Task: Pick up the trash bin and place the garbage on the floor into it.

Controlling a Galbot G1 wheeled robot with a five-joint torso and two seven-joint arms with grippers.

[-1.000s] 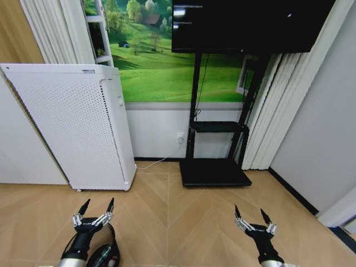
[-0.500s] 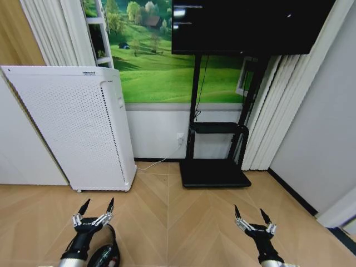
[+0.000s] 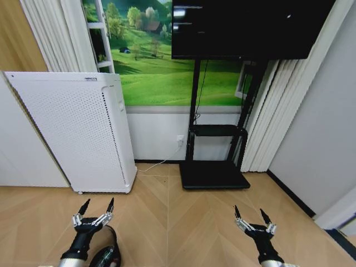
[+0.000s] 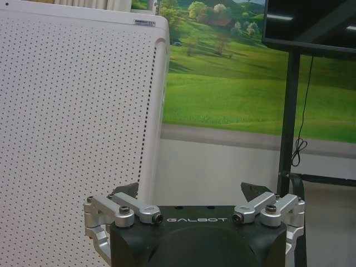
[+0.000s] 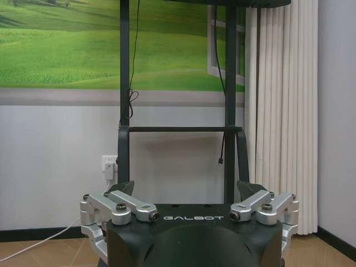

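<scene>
Lying pale tan, the floor (herringbone parquet).

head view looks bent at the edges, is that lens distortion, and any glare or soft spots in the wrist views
Head view: yes, wide-angle bowing; the white perforated appliance and curtains lean outward, and the dark screen carries faint reflections. Left wrist view: the left tool close up is sharp, the landscape mural behind slightly soft. Right wrist view: even light, no glare, the right tool crisp.
</scene>
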